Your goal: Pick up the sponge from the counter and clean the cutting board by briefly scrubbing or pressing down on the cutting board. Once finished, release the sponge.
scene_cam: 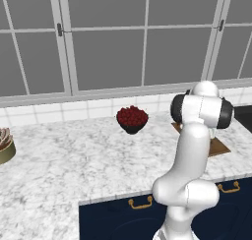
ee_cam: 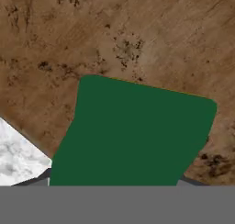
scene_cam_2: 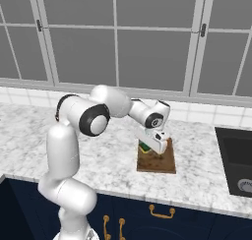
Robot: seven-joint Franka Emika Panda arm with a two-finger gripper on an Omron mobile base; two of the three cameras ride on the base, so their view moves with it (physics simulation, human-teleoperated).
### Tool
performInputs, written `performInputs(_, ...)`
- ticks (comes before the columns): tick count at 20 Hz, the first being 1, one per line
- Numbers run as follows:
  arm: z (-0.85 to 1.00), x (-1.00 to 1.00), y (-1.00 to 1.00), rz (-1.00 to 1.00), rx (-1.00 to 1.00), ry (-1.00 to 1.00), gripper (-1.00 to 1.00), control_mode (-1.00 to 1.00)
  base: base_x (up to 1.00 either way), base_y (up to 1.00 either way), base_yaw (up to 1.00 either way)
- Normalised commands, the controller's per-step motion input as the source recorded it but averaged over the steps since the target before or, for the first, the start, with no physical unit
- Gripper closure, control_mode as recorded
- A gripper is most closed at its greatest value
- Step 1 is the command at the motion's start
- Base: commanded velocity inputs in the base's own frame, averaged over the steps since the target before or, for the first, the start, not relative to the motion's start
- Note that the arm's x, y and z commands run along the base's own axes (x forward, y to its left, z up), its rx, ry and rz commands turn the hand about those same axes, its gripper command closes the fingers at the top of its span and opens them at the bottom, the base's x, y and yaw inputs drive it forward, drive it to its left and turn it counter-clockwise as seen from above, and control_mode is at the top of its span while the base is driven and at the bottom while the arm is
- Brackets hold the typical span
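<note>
Grey-paned windows [scene_cam: 147,37] are spanning the wall ahead of me, white tile backsplash [scene_cam_2: 206,113] running beneath; navy drawers [scene_cam_2: 162,217] with brass handles [scene_cam_2: 161,213] sitting below.

A kitchen: marble counter [scene_cam: 74,160], navy drawers [scene_cam_2: 187,219] with brass handles, tiled backsplash [scene_cam: 59,111], windows [scene_cam_2: 118,37].

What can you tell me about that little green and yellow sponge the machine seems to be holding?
The small rectangular sponge has a dark green top layer with rounded corners over a yellow layer, glimpsed in the right base view. It looks soft and matte. The gripper is shut on it, holding it over the brown wooden cutting board, at the board's far end. Whether it presses on the wood I cannot tell.
</note>
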Motion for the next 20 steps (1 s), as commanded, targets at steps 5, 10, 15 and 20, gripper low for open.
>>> performInputs(5,0.07,0.45,0.84,0.01,0.00,0.03,1.00,-1.00,0.00,0.00,0.00)
performInputs(10,0.32,0.98,0.03,0.00,0.01,0.11,1.00,-1.00,0.00,0.00,0.00)
performInputs(15,0.19,0.70,-0.35,0.00,0.00,0.15,1.00,-1.00,0.00,0.00,0.00)
performInputs(20,-0.13,0.13,-0.91,0.00,0.00,0.18,1.00,-1.00,0.00,0.00,0.00)
